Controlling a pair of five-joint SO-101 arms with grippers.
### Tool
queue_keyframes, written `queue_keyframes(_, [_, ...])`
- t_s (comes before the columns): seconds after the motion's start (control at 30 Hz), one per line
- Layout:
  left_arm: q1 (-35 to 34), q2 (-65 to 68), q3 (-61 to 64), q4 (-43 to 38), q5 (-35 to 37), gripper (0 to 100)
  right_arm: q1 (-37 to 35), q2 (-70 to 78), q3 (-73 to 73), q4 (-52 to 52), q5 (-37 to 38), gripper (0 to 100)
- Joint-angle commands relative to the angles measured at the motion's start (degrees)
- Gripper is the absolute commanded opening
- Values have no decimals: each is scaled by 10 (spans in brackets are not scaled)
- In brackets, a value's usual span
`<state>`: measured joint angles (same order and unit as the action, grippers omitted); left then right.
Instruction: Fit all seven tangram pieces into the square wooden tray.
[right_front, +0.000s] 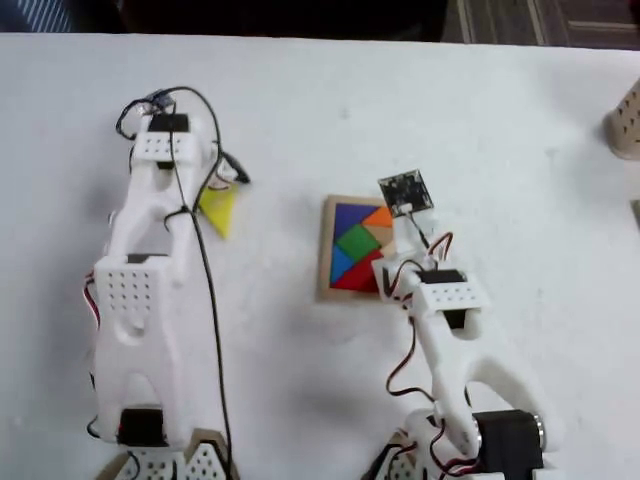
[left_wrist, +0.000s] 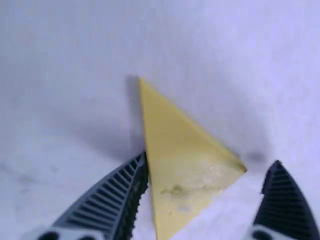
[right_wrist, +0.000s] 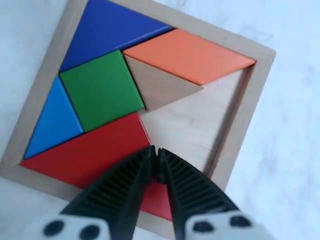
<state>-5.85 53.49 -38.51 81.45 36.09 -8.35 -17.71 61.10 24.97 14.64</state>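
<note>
Yellow triangular tangram piece (left_wrist: 185, 170) lies well apart from the square wooden tray (right_wrist: 245, 117), between our parted left jaws; our right jaws sit together over the tray. We judge clamping it comes next.

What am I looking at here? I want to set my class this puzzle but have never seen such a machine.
Two small white robot arms sit at a white table. One picture looks down from above; the other two come from cameras on each arm's wrist. The wooden tray holds six pieces, with a gap left. The right gripper is shut above the red piece, holding nothing. The left gripper is open around the yellow triangle on the table.
</note>
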Motion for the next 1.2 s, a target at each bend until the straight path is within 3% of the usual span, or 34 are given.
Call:
queue_keyframes(0.0, [-13,10,-11,2,-38,225,-13,-21,3,-10,8,18])
queue_keyframes(0.1, [-13,10,-11,2,-60,177,-19,-21,4,-10,8,18])
queue_keyframes(0.53, [-13,7,-10,3,-67,246,-21,-21,4,-10,8,18])
queue_keyframes(0.8, [-13,4,-15,2,-80,465,-21,-21,4,-10,8,18])
queue_keyframes(1.17, [-43,29,-52,3,-62,329,-21,-21,4,-10,8,18])
